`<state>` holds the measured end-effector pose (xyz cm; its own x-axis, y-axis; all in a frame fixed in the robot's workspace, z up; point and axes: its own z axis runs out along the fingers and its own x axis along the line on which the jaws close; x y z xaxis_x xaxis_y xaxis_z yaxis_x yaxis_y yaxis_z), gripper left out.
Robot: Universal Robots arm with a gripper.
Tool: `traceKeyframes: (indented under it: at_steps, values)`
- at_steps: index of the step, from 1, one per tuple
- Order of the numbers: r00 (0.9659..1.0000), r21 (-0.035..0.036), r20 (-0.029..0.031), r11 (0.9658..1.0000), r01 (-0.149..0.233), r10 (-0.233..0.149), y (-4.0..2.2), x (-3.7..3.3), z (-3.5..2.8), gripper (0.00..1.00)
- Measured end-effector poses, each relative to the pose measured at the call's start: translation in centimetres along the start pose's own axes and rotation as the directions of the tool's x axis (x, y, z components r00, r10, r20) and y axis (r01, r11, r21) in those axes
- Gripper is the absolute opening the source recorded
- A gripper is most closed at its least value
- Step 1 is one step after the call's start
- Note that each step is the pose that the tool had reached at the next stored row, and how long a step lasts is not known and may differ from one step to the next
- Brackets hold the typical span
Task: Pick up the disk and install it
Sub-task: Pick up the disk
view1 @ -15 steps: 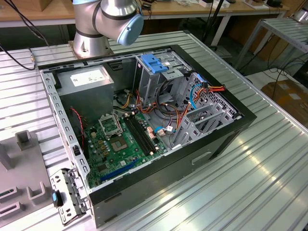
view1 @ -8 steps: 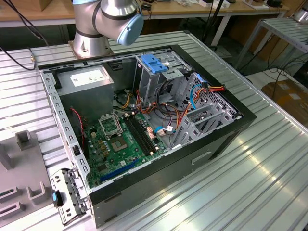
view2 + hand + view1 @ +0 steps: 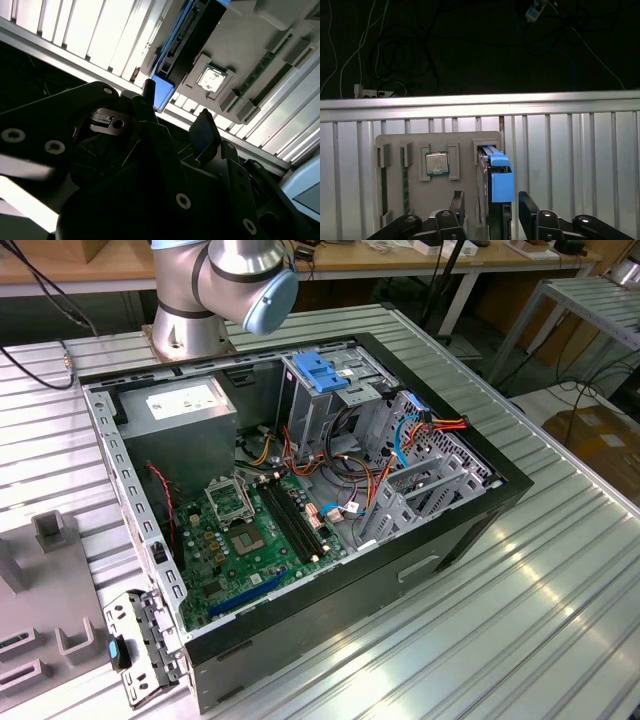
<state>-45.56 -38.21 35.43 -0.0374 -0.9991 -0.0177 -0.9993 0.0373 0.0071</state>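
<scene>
Disk (image 3: 500, 181): upright in grey holder (image 3: 440, 142), not yet lifted; pincer (image 3: 491, 197) spread apart, straddling it; fitting into computer case (image 3: 440, 550) outstanding.

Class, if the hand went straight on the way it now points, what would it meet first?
Probably the disk, standing on edge in the grey tray: in the first wrist view its blue end sits between the open fingers of the hand. Depth is unclear.
</scene>
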Motion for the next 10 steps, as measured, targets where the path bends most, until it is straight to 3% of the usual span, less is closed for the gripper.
traceKeyframes:
  at_steps: [10]
  values:
    - [0.9998, -0.0002, 0.0, 0.9998, 0.018, -0.018, 0.11, -0.21, 2.02, 0.55]
